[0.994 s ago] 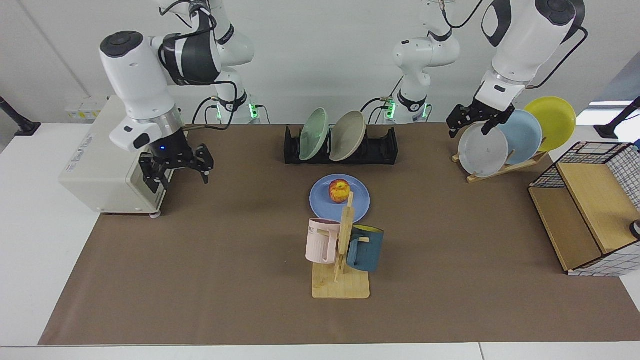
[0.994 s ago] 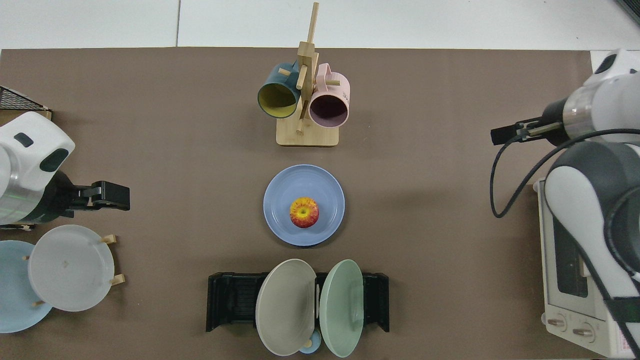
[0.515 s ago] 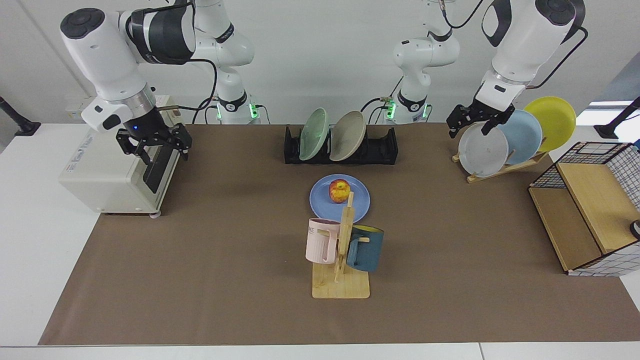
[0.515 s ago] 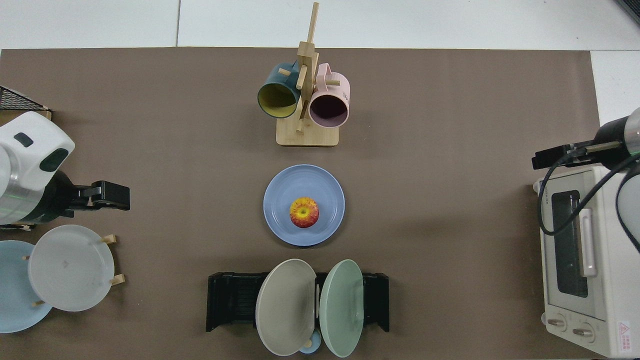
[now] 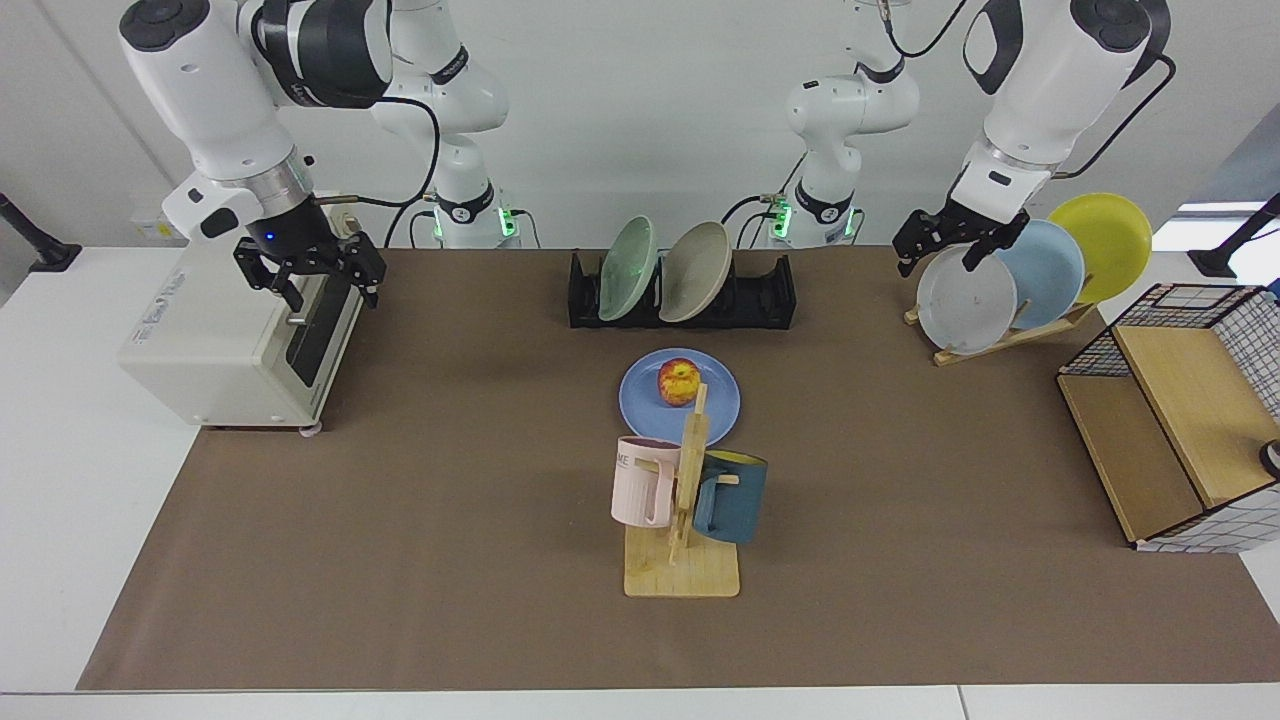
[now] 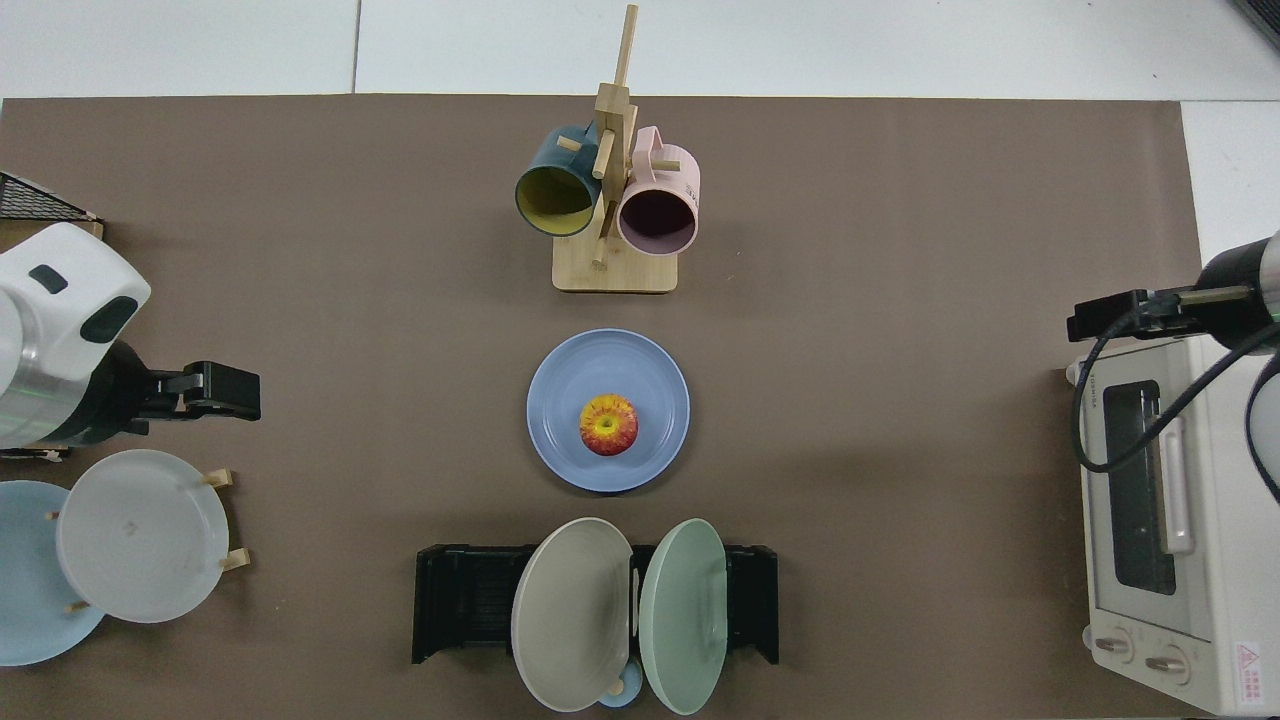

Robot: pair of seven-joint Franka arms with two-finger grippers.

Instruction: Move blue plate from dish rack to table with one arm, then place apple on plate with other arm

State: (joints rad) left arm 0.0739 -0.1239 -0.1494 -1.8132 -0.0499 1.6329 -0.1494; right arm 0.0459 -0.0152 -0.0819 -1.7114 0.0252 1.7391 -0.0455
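Blue plate (image 5: 680, 411) (image 6: 608, 410), round and shallow with a raised rim, matte periwinkle, lies flat on the brown mat of the tabletop (image 5: 450, 520) (image 6: 900, 200), midway between the two sets of jaws and well apart from both. On its middle sits the apple (image 5: 678, 382) (image 6: 609, 424), red and yellow streaked, dimple up. Just beyond the plate toward the robots stands the black dish rack (image 5: 770, 295) (image 6: 460, 605), holding a green plate (image 5: 627, 268) (image 6: 684, 615) and a beige plate (image 5: 694, 271) (image 6: 570, 612) on edge; its outer slots hold nothing. On the plate's other side, close by, a wooden mug tree (image 5: 685, 520) (image 6: 612, 200) carries a pink mug (image 5: 640, 480) (image 6: 658, 205) and a dark teal mug (image 5: 730, 497) (image 6: 552, 190). Bare mat stretches wide to either side of the plate.

The right gripper (image 5: 312, 275) (image 6: 1105, 315) hangs over the front top edge of a toaster oven (image 5: 215, 345) (image 6: 1160, 520), wrist pointing down, its jaws spread and gripping nothing. The left gripper (image 5: 948, 245) (image 6: 215, 390) hovers by the top rim of a grey plate (image 5: 965, 300) (image 6: 140, 535) that leans in a wooden plate stand (image 5: 1010, 335) with a pale blue plate (image 5: 1045, 270) (image 6: 25, 600) and a yellow plate (image 5: 1105, 240); its jaws are parted and empty. A wire-and-wood basket (image 5: 1175, 440) sits at the mat's edge beyond that stand.
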